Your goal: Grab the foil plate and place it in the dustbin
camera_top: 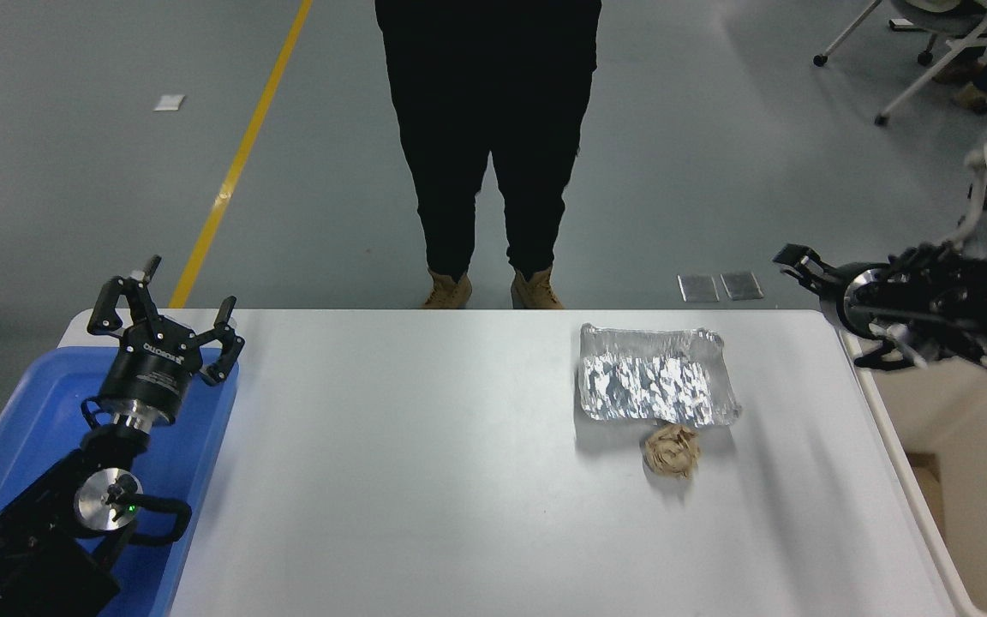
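Note:
The foil plate, a crinkled silver tray, lies on the right half of the white table. The cream-beige dustbin stands off the table's right edge. My right gripper hangs in the air over the table's far right corner, above the dustbin's far rim and to the right of the foil plate. Its jaws are open and empty. My left gripper is parked open at the lower left.
A crumpled brown paper ball touches the foil plate's near edge. A blue tray lies under the left arm. A person in black stands at the table's far side. Office chairs stand at the top right.

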